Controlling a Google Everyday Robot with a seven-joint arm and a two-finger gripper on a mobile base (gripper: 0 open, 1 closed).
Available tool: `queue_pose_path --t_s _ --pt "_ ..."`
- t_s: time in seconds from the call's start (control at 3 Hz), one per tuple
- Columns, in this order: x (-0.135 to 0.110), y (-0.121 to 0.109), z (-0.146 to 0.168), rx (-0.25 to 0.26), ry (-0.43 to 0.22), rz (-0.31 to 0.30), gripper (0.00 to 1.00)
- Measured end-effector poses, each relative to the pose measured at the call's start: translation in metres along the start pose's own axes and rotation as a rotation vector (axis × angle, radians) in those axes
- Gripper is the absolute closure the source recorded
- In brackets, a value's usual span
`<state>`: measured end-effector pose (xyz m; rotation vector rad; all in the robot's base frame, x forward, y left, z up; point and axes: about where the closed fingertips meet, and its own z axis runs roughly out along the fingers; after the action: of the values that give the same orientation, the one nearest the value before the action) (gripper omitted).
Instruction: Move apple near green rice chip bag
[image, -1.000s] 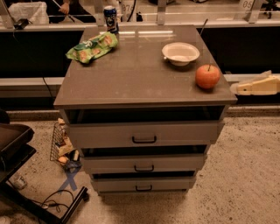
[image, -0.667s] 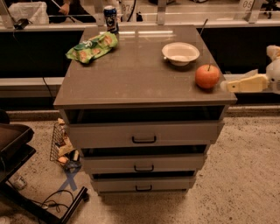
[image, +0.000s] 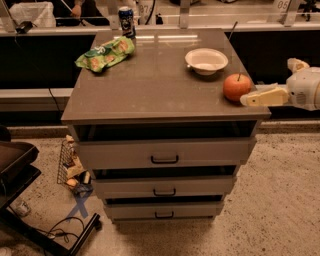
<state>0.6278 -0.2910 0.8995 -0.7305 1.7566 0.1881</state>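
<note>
- The apple (image: 236, 87) sat upright near the front right corner of the cabinet top (image: 155, 87), its thin stem pointing up.
- The gripper (image: 270, 81) reached in from the right edge of the view, level with the cabinet top. Its two pale fingers were spread apart and held nothing. The nearer finger (image: 265, 97) lay stretched toward the apple with its tip at the apple's lower right side, touching it or just beside it; which one could not be told. The other finger showed farther back and to the right.
- A white bowl (image: 206, 60) stood just behind the apple, slightly to its left, apart from it.
- The green rice chip bag (image: 104, 54) lay crumpled at the back left of the top, well apart from the apple, on the far side of the bowl.
- A dark blue can (image: 127, 21) stood upright just behind the bag, at the back edge.
- Below the top, the cabinet had three drawers (image: 164, 153) with dark handles, all slightly open.
- On the floor to the left of the cabinet stood a wire basket (image: 69, 162) holding small items, beside a blue cross of tape (image: 77, 207).
</note>
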Motion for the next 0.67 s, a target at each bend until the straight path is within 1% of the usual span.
queue_pose_path --t_s 0.33,0.67 --pt "0.012 -0.002 0.02 -0.026 -0.009 0.023 0.0" --pt "0.02 0.001 0.035 -0.061 -0.007 0.064 0.0"
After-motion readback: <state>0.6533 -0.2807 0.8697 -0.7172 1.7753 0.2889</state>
